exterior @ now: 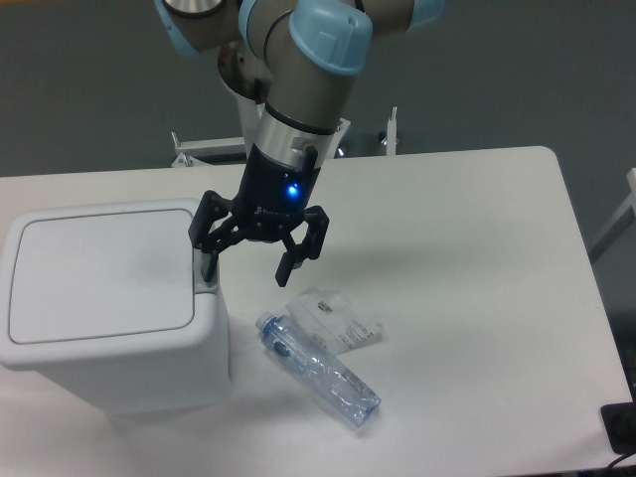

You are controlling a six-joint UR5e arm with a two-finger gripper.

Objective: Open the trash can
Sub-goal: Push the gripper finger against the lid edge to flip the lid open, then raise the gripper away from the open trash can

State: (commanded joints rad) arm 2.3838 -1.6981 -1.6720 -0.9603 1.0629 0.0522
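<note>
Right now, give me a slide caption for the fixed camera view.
Open gripper with one fingertip at the closed white trash can lid's right edge; clear bottle lying beside it.

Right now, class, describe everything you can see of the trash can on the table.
The trash can is a large, boxy white bin that looks like plastic, with rounded corners. It stands upright at the table's left end. Its flat lid lies shut, outlined by a thin seam. At its right rim, one finger of the open gripper reaches the edge; whether it presses there cannot be told. The clear bottle lies apart.
</note>
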